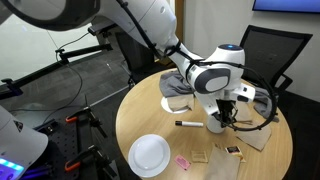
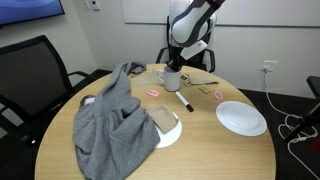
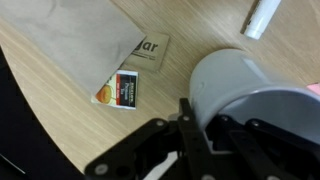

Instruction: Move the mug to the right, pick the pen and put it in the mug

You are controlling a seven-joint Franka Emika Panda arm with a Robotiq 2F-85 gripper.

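The pale grey-white mug [image 1: 215, 124] stands on the round wooden table, under the arm; it also shows in the other exterior view [image 2: 172, 79]. In the wrist view the mug [image 3: 245, 80] fills the right side. My gripper [image 3: 205, 118] is opening over the mug's wall, one finger outside and the other inside the rim. The gripper shows in both exterior views [image 1: 223, 112] [image 2: 176, 66]. The pen [image 1: 188, 124], white with a dark end, lies flat on the table beside the mug [image 2: 185, 102]; its white barrel shows in the wrist view [image 3: 262, 17].
A flat white plate [image 1: 150, 154] [image 2: 241, 117] lies near the table edge. A grey cloth [image 2: 115, 125] is heaped on the table. Small packets [image 3: 118, 90] and a paper bag [image 3: 70, 40] lie by the mug. Black chairs [image 1: 262, 52] stand around the table.
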